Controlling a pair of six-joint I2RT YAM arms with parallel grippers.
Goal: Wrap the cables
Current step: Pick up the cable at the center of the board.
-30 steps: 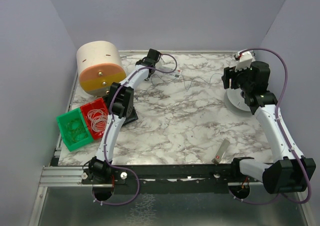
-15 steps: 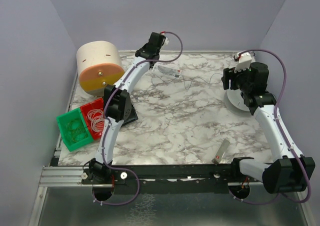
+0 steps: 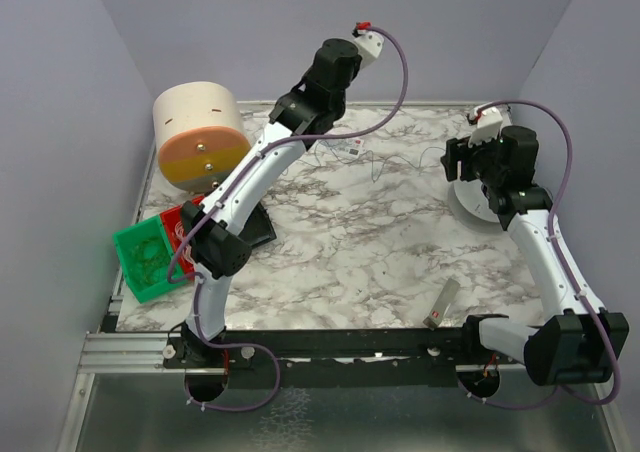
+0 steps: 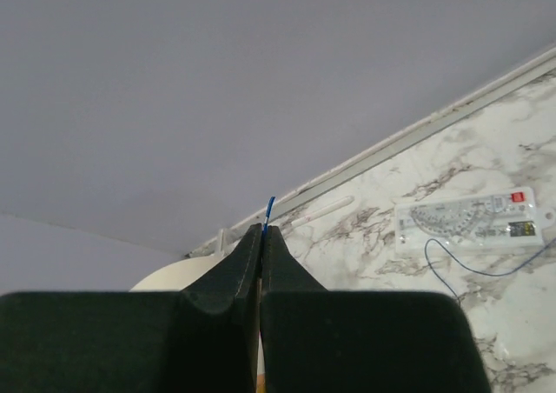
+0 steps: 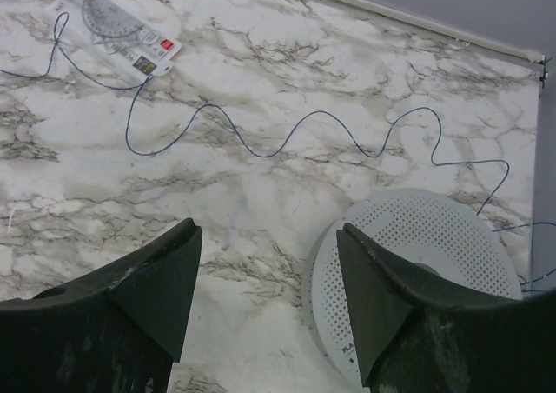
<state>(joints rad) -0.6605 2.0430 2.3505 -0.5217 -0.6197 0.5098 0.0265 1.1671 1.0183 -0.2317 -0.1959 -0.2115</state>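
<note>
Left jaws [image 4: 262, 229] first: pressed tight together, and a short blue tip of the wire [image 4: 270, 206] pokes up from between the tips, so I've got it pinched. They're lifted high, facing the back wall. From that wrist camera I can't follow the strand down from the pinch; the fingers block it. I only pick up another loop of it lying on the tabletop [image 3: 350, 242] just below the protractor pack [image 4: 469, 223]. A pale curved shape peeks out under the fingers, too cut off to name.

Right jaws [image 5: 268, 232]: standing wide apart, nothing between them, hanging over bare marble. The right finger covers the near edge of the white perforated disc [image 5: 417, 245].

From there the wire shows best. It lies loose in waves across the far side of the tabletop, starting around the protractor pack and snaking right. It then runs along the disc's far rim and off the right edge of the frame, so I can't see that end.

From the top camera the wire is barely a hairline. I lose it near the left arm.

Far left, a big cream drum [image 3: 200, 132] with an orange face. In front of it sit a green bin [image 3: 145, 257] and a red bin [image 3: 178, 224], the red one mostly hidden behind the left arm. A small grey strip [image 3: 443, 302] lies near the front edge; I can't make out what it is.
</note>
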